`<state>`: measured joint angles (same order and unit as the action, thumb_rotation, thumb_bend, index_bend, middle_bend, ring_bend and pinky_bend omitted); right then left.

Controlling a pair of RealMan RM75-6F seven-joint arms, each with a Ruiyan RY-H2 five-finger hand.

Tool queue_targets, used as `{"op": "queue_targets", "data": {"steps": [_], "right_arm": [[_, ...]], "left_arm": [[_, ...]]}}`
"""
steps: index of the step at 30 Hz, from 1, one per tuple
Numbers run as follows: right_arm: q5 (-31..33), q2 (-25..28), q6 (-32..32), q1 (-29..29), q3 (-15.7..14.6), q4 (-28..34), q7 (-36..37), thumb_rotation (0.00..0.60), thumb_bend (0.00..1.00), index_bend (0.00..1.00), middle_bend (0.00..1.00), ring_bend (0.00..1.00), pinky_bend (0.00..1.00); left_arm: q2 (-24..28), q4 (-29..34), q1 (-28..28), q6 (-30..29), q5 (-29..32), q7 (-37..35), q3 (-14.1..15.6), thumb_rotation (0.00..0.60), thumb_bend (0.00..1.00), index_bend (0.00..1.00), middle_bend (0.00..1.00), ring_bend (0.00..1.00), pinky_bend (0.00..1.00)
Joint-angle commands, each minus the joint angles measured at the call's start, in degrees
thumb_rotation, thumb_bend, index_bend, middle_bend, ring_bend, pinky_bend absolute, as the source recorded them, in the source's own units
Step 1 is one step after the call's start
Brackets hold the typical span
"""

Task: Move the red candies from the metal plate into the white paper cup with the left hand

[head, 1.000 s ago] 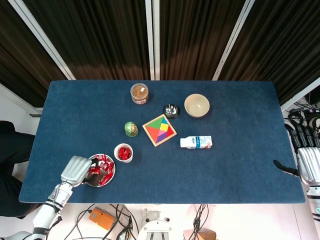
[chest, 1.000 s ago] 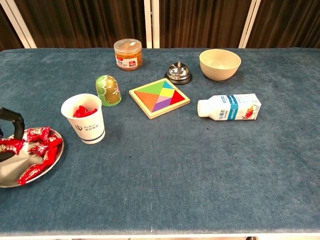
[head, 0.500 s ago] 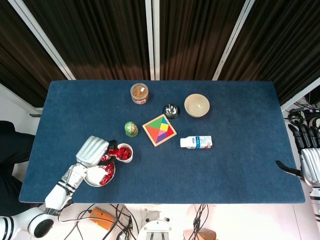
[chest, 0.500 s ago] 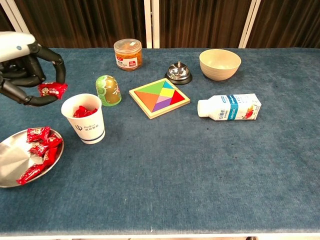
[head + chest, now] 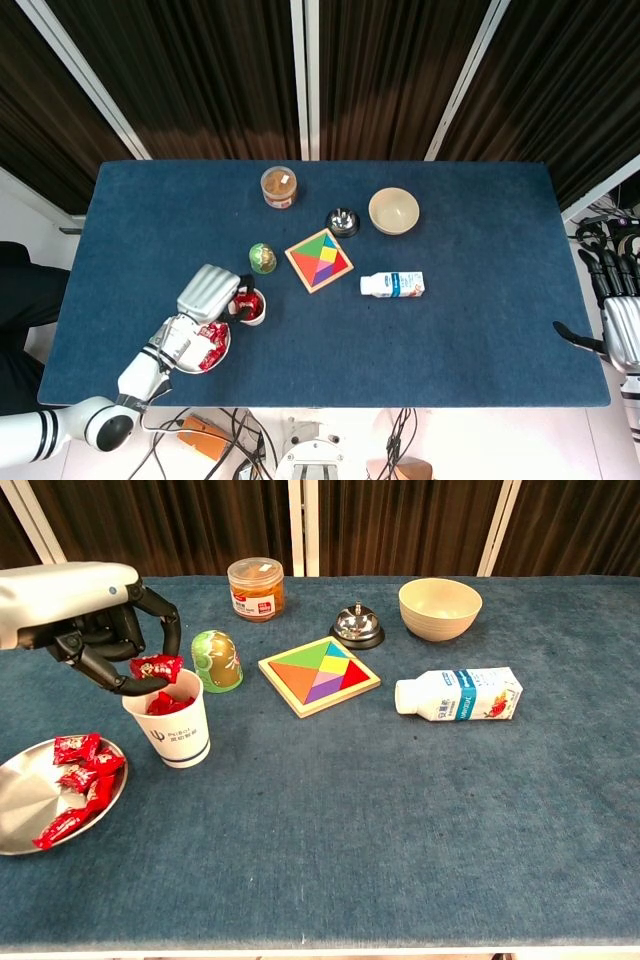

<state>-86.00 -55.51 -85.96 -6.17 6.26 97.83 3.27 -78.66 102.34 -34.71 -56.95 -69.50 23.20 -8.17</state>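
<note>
Left hand (image 5: 105, 640) now hangs over the white paper cup (image 5: 170, 725), pinching one red candy (image 5: 157, 667) just above the rim, having carried it up from the metal plate (image 5: 25, 805) within the last second, so I judge the drop is all that remains of this trip. Nearest, the plate on the counter (image 5: 400, 810) holds several more red candies (image 5: 82, 770) for later trips, and the cup beside it already has some inside. Farther back, the beige bowl (image 5: 440, 607) looks empty and the lidded jar (image 5: 255, 588) holds something brown, while the right hand (image 5: 618, 325) waits off the counter's edge, fingers apart, holding nothing
</note>
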Motion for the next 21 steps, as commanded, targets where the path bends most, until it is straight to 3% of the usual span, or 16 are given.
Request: {"op": "queue_targets", "data": {"steps": [1, 14, 21], "right_arm": [[0.03, -0.05, 0.04, -0.05, 0.04, -0.05, -0.03, 0.6, 0.24, 0.0, 0.03, 0.0, 0.09], [-0.15, -0.14, 0.23, -0.36, 0.21, 0.14, -0.2, 0.6, 0.24, 0.0, 0.03, 0.0, 0.09], [-0.49, 0.38, -0.4, -0.23, 0.38, 0.55, -0.33, 0.6, 0.24, 0.0, 0.03, 0.0, 0.09]], "left_arm": [[-0.1, 0.07, -0.14, -0.37, 1.03, 0.82, 0.47, 0.6, 0.21, 0.55, 0.94, 0.95, 0.94], [0.46, 1.05, 0.37, -3.49, 0.47, 0.67, 1.5, 0.6, 0.1, 0.39, 0.94, 0.95, 0.94], [3.08, 3.17, 3.75, -9.29, -3.53, -2.5, 2.62, 0.6, 0.1, 0.38, 0.94, 0.95, 0.94]]}}
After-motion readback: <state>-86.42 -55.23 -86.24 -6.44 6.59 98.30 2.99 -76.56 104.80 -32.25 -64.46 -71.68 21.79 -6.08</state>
